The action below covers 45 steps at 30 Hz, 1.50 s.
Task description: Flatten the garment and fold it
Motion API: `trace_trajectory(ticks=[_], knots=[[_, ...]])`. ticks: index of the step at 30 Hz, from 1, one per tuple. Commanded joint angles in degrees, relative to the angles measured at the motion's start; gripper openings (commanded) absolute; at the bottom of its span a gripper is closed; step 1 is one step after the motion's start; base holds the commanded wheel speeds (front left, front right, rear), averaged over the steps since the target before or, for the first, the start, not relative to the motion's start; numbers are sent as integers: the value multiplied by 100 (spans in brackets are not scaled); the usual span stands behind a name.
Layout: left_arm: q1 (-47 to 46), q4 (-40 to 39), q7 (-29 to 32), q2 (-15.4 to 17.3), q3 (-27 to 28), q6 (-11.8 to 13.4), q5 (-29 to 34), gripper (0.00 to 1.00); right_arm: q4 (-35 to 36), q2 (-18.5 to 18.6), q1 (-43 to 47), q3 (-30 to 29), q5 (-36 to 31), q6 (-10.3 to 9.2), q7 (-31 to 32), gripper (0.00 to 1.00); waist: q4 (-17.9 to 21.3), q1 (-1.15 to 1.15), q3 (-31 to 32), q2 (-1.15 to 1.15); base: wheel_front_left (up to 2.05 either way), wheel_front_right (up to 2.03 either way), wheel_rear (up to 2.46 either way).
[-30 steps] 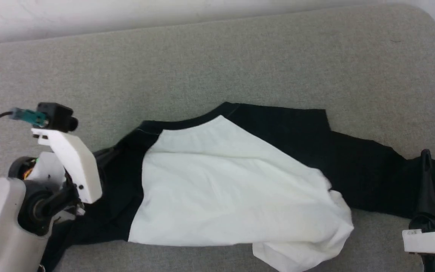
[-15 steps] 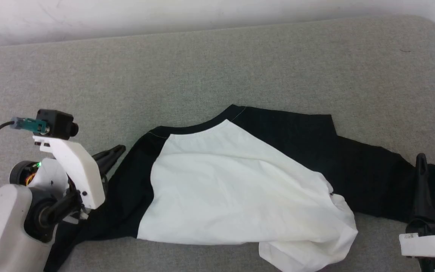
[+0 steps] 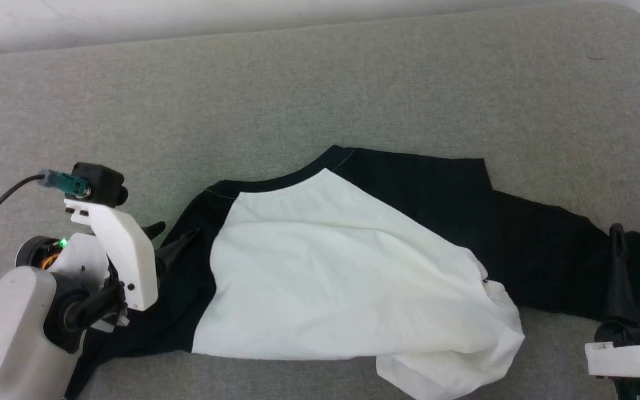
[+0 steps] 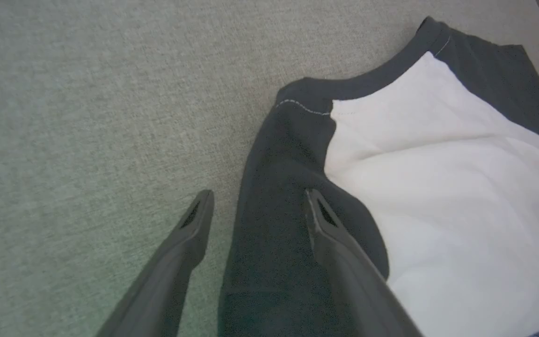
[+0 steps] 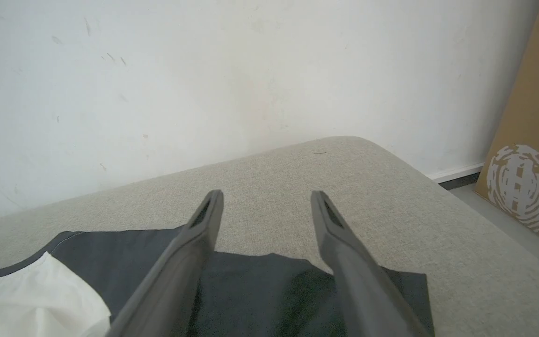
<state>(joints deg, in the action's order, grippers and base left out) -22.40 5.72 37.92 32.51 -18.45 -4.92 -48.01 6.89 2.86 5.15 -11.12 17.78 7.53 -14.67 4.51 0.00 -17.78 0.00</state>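
Left tool (image 4: 258,194) has opened over garment (image 3: 325,266) sleeve

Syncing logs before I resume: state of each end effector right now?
Left end effector: open, holding nothing, at the T-shirt's black sleeve.
Right end effector: open, holding nothing, above the other black sleeve.

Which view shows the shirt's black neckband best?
The left wrist view: the neckband is close, its curve and white stitching plain. The head view shows its whole curve, but small and far; the right wrist view catches a short dark strip at the lower left.
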Motion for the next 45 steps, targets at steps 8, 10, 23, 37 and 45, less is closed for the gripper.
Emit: trace_trajectory(ticks=[8, 10, 23, 37, 45], knots=[[-50, 157, 415, 15, -38, 76, -202, 100, 17, 2, -48, -40, 34, -4, -20, 100, 111, 0, -181, 0, 0, 0, 0], [-38, 134, 482, 64, -60, 103, -181, 100, 16, 2, -79, -31, 41, -4, -21, 100, 126, 0, -228, 0, 0, 0, 0], [66, 335, 49, -156, -105, -86, -364, 0, -53, 2, -188, -91, 3, -4, -27, 100, 105, 0, -214, 0, 0, 0, 0], [443, -784, -1102, -233, 264, -64, -151, 0, 37, 2, -260, 105, -226, -4, 178, 100, -325, 0, 290, 0, 0, 0, 0], [625, -1134, -1764, -494, 8, -76, 318, 0, 784, 44, -1772, 934, -568, -4, 1597, 100, -710, 0, -155, 0, 0, 0, 0]])
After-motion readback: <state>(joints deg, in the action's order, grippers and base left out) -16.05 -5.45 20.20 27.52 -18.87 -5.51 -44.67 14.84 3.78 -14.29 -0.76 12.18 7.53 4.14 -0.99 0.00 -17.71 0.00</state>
